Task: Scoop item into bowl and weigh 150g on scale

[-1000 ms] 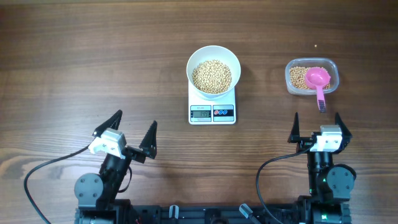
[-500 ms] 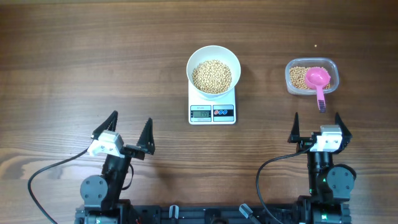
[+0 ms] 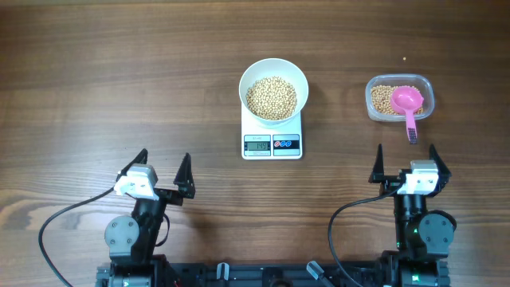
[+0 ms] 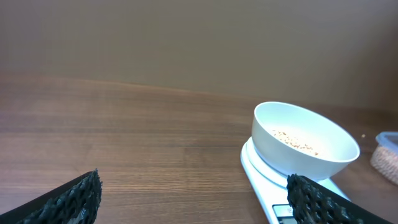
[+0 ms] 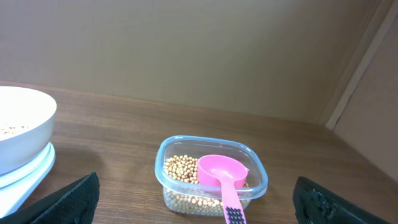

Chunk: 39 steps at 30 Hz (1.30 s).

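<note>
L jaws spread, R jaws spread. Soybean bowl [image 3: 273,65] sits on scale [image 3: 272,145]; pink scoop [image 3: 408,108] in bean tub [image 3: 369,97].

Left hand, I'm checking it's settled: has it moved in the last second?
Yes. The left hand has shifted slightly left, away from the scale, turning to point straighter up the table.

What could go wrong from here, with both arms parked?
1. The display on the scale is unreadable in the overhead view, so 150g is unconfirmed. The bowl is already well filled, and another full scoop may overshoot.
2. The pink scoop lies in the container with its handle over the rim. An off-centre grab by the right gripper, fingers open, could tip it and spill beans.
</note>
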Tool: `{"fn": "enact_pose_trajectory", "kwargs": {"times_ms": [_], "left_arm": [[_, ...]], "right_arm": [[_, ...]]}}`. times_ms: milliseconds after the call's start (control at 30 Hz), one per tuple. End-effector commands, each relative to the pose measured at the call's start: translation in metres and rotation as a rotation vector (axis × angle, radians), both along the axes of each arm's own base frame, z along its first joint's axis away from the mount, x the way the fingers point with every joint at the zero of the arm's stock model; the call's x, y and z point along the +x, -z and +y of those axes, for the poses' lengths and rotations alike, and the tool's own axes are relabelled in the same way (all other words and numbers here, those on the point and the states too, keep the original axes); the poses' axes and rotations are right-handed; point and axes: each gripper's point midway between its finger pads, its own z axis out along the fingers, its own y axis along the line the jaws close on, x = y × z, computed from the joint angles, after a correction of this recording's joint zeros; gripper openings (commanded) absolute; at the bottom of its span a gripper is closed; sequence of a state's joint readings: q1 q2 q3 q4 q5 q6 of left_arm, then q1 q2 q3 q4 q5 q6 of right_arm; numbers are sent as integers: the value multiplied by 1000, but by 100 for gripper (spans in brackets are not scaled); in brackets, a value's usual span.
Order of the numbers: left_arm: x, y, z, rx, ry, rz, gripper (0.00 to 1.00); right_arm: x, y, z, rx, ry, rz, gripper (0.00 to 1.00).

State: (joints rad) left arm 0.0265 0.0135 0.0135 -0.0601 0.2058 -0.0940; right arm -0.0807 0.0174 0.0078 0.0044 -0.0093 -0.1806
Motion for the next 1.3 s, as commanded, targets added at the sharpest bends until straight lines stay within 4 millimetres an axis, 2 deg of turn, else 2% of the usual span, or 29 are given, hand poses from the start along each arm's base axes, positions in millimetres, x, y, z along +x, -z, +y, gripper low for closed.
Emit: {"fn": "enact_pose_trajectory", "kwargs": {"times_ms": [0, 133, 233, 333, 600, 1267], "left_arm": [[0, 1, 4, 120, -11, -23, 100], [2, 3, 15, 103, -76, -10, 100], [2, 6, 32, 25, -189, 14, 100], [2, 6, 32, 130, -180, 5, 100], [2, 6, 33, 182, -180, 2, 100], [2, 5, 30, 176, -167, -2, 100]], "right_arm": [[-1, -2, -2, -4, 12, -9, 100], [-1, -2, -2, -3, 12, -9, 100], [-1, -2, -2, -4, 12, -9, 100], [-1, -2, -2, -3, 12, -9, 100], [-1, -1, -2, -3, 12, -9, 100], [-1, -2, -2, -3, 12, -9, 100]]}}
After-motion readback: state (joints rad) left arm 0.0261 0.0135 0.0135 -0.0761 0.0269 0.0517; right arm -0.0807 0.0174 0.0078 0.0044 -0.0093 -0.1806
